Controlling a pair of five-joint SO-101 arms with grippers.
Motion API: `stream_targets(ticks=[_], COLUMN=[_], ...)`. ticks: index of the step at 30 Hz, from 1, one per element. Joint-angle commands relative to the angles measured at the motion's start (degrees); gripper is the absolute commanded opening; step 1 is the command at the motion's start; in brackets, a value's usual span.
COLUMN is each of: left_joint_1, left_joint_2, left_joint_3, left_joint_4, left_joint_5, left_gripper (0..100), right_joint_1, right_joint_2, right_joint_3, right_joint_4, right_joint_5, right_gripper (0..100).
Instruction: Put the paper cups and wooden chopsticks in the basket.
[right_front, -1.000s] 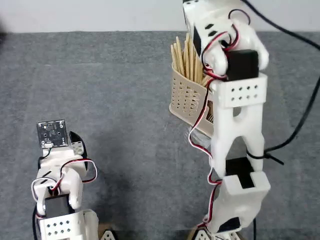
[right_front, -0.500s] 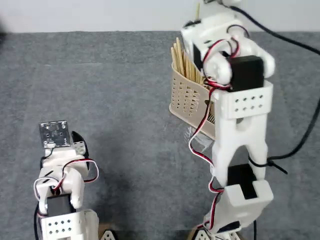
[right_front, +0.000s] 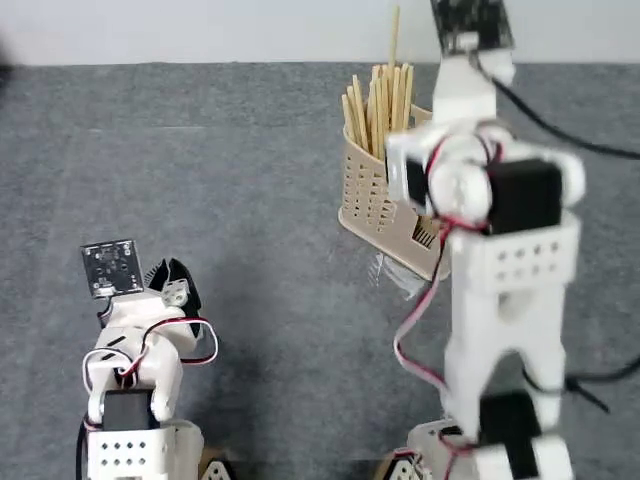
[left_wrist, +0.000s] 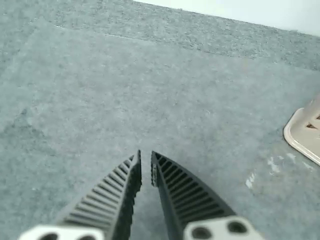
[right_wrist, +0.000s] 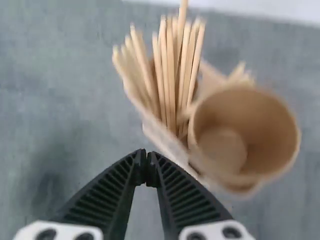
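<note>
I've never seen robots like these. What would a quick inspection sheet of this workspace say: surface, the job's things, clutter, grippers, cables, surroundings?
Surface: grey felt-like mat, flat.
Job's things: wooden chopsticks stand upright in the beige basket; a paper cup sits in it beside them.
Clutter: small pale scraps on the mat by the basket.
Grippers: left gripper empty, a narrow gap between its fingers, low over bare mat; right gripper empty, fingers shut, above the basket.
Cables: red, white and black wires run along both arms; a black cable trails off to the side.
Surroundings: pale wall behind the mat.
</note>
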Motion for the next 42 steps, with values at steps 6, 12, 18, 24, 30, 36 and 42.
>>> stream_targets(ticks=[6, 12, 18, 24, 30, 36, 42], left_joint_1=[0.79, 1.05, 1.05, 1.05, 1.14, 1.14, 1.14], left_joint_2=[-0.7, -0.7, -0.7, -0.7, -0.7, -0.62, -0.7], left_joint_3=[-0.31, 1.63, 4.0, 8.4, 10.24, 12.53, 12.53], left_joint_4=[-1.14, 2.9, 2.73, -1.93, -2.11, -6.07, -6.59], left_joint_5=[0.7, 1.05, 1.05, 0.79, 0.62, 0.62, 0.62], left_gripper=[4, 1, 1, 1, 1, 1, 1], right_joint_1=[1.89, 3.47, 5.14, 6.9, 7.34, 7.43, 7.16], right_joint_2=[-26.07, -41.98, -55.43, -64.22, -69.93, -76.44, -84.0], right_joint_3=[36.57, 64.97, 87.38, 101.01, 113.76, 121.23, 127.56], right_joint_4=[-6.02, -20.97, -36.09, -43.91, -51.91, -53.05, -52.62], right_joint_5=[-0.88, -4.13, -7.3, -8.88, -9.32, -9.32, -9.32], right_gripper=[0.8, 0.8, 0.8, 0.8, 0.8, 0.8, 0.8])
